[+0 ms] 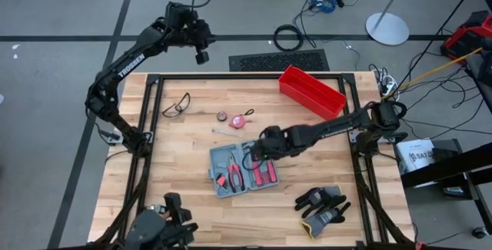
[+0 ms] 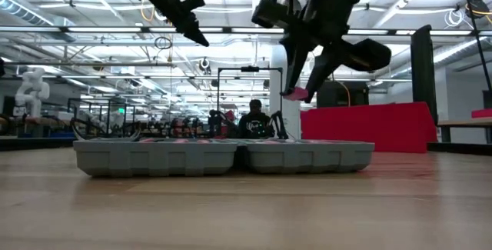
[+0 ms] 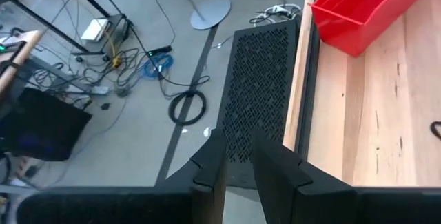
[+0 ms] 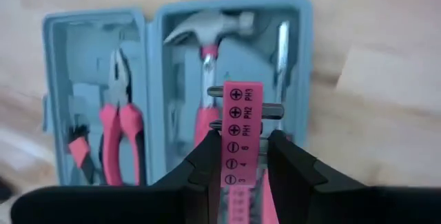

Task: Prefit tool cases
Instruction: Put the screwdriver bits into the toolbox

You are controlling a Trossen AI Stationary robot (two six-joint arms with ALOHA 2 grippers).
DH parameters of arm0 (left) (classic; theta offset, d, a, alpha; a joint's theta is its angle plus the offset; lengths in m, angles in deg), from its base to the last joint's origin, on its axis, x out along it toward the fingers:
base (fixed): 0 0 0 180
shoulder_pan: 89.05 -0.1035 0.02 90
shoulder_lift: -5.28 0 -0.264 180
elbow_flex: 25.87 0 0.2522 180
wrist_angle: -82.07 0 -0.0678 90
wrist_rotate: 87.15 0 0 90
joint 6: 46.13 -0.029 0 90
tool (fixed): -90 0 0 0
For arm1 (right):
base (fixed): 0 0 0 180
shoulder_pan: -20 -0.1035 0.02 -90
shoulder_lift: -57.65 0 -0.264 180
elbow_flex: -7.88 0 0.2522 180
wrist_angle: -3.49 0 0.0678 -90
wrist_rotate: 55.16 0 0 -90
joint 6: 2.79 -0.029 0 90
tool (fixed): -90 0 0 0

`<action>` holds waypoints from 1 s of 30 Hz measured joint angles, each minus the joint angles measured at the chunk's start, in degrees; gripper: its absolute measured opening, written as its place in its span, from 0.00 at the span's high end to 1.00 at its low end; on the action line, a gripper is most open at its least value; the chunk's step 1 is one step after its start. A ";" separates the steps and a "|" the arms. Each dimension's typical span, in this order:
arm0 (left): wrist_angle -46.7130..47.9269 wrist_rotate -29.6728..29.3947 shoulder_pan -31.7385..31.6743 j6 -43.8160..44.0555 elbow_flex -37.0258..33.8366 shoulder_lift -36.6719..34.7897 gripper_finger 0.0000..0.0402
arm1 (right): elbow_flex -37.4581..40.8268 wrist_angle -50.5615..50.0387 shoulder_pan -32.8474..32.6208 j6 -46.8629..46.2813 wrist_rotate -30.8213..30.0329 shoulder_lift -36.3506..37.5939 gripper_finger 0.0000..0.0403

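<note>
A: Holding the pink plastic bit strip (image 4: pixel 240 138) in the right claw (image 4: pixel 240 156) above the open grey-blue plastic tool case (image 1: pixel 244 170), mid-desk. Lower flat, align with the free slot beside the hammer (image 4: pixel 207 27), press home.

B: Slot itself hidden under strip. Left claw (image 3: pixel 238 162), narrow gap, empty, parked beyond the wooden desk (image 1: pixel 184 138) edge.

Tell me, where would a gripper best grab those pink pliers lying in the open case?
Probably across the two pink handles of the pliers, coming straight down from above: they lie flat in the open tool case, handles side by side, so fingers could pinch both together.
</note>
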 joint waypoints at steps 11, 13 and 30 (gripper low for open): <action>10.44 14.57 -1.06 -0.38 0.00 2.72 0.82 | -6.07 -1.49 -3.04 -4.17 0.16 -8.84 0.80; 11.27 15.01 -0.85 -0.80 0.00 4.00 0.82 | -7.36 -3.58 -2.89 -4.12 0.09 -10.06 0.80; 12.03 15.11 -0.59 -1.89 0.00 11.20 0.82 | -8.60 -5.56 -1.50 -0.60 -1.27 -12.74 0.80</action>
